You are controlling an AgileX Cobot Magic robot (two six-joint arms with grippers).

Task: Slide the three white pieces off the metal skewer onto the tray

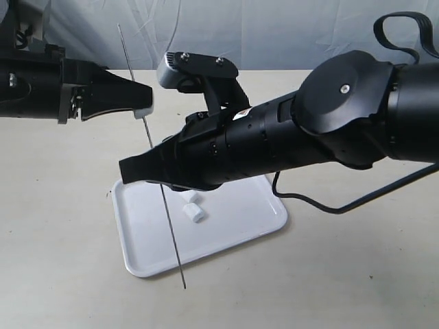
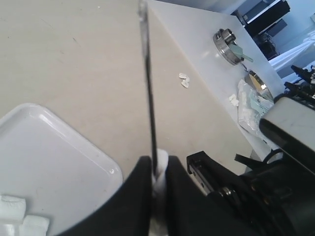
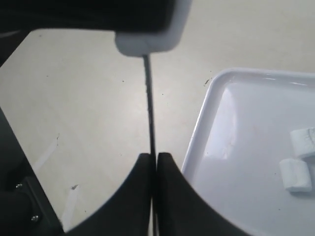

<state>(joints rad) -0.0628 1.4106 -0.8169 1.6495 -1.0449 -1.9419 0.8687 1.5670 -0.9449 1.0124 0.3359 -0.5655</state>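
The thin, straight, silver-grey metal skewer [image 1: 152, 151] stands steeply tilted above the pale beige surface [image 1: 55, 233]. Its upper end leans toward the left arm's side, and in the exterior view its lower tip shows just in front of the near rim of the tray. The flat, rectangular, glossy white tray [image 1: 233, 226] with rounded corners and a low rim lies on the surface, partly under the right arm.

Two small white marshmallow-like pieces [image 1: 196, 214] lie inside the tray, off the skewer and close beside each other; I cannot tell if they touch. The third white piece [image 1: 144, 112] is on the skewer, on its upper part, well above the tray.

The left gripper [image 2: 157, 182] comes in from the left side. Its black fingers [image 2: 138, 196] are closed on the third white piece from both sides, and the skewer rises out of this piece between them.

The right gripper [image 3: 153, 164] reaches across the middle, above the tray. Its black fingers [image 3: 140, 182] are pressed together with the skewer pinched between their tips, lower on the rod than the third white piece. In the right wrist view the rod is bare between these fingertips and the piece.

In the left wrist view some small white scraps [image 2: 184, 80] lie far away on the surface, and a round metal object [image 2: 227, 39] stands beyond them
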